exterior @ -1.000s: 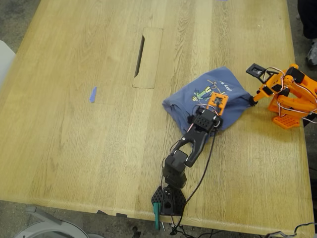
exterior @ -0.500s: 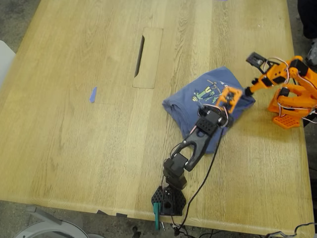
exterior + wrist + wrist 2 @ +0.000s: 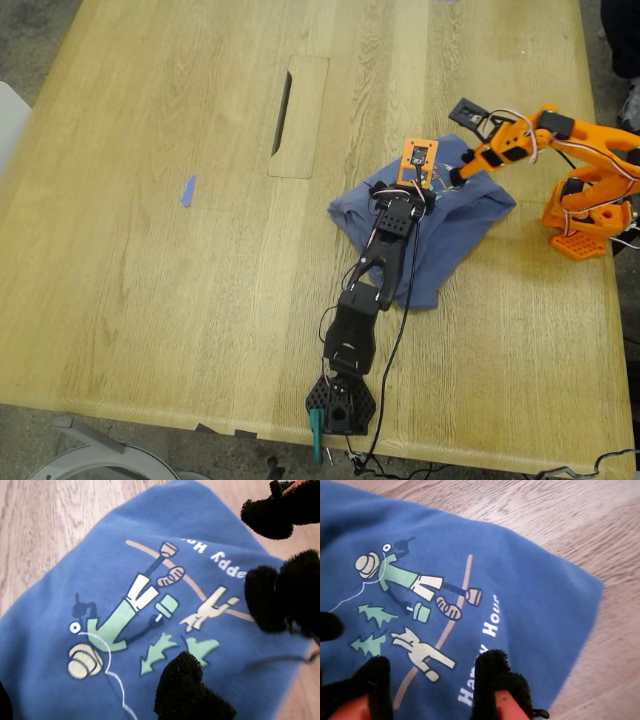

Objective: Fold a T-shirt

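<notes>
The slate-blue T-shirt (image 3: 455, 235) lies crumpled on the wooden table (image 3: 150, 300), towards the exterior view's right, its cartoon print (image 3: 145, 615) facing up. My first gripper (image 3: 403, 193), on the black arm, hovers open over the print; one fuzzy black fingertip (image 3: 187, 687) shows above the cloth with nothing held. My second gripper (image 3: 457, 180), on the orange arm, reaches in from the exterior view's right. It is open just above the white text (image 3: 487, 630), and its fingertips (image 3: 492, 675) straddle the cloth (image 3: 545, 595).
A small blue tape strip (image 3: 187, 190) lies towards the exterior view's left. A cable slot (image 3: 283, 112) is cut in the table's far middle. The orange arm's base (image 3: 585, 220) and the black arm's base (image 3: 340, 402) stand near the table's edges. A shoe (image 3: 630, 105) shows at the right edge.
The black arm stretched away from its base across the shirt to the print. The orange arm swung towards the exterior view's left from the shirt's edge. The shirt spread out towards the near edge.
</notes>
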`<state>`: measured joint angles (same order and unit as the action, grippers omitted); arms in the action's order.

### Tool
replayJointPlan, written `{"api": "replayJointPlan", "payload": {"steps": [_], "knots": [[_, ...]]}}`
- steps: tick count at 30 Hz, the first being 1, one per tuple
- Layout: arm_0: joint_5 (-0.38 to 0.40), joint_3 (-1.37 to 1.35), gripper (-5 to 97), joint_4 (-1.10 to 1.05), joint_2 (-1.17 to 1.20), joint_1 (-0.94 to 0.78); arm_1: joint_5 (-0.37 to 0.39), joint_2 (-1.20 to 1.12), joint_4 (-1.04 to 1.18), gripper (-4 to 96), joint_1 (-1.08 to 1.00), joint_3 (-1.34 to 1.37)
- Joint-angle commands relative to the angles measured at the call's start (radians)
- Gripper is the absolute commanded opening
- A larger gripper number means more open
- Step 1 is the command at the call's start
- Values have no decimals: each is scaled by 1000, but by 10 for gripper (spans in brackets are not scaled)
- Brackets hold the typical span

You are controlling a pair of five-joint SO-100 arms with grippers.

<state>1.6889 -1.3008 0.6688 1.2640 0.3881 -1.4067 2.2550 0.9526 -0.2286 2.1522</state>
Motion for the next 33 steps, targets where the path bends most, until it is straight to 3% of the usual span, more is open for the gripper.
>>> {"api": "replayJointPlan", "payload": {"steps": [1, 10, 22, 26, 33], "knots": [[-2, 100, 458, -78, -15, 6, 0, -40, -84, 254, 29, 31], [8, -186, 452, -74, 87, 14, 5, -55, -282, 247, -2, 301], [9, -660, 455, -48, 466, -74, -20, 160, -140, 241, -250, 393], [6, -634, 455, 17, 534, -80, -17, 202, -48, 239, -262, 337], [0, -321, 456, 91, 439, 0, -17, 83, 67, 231, -215, 58]]}}
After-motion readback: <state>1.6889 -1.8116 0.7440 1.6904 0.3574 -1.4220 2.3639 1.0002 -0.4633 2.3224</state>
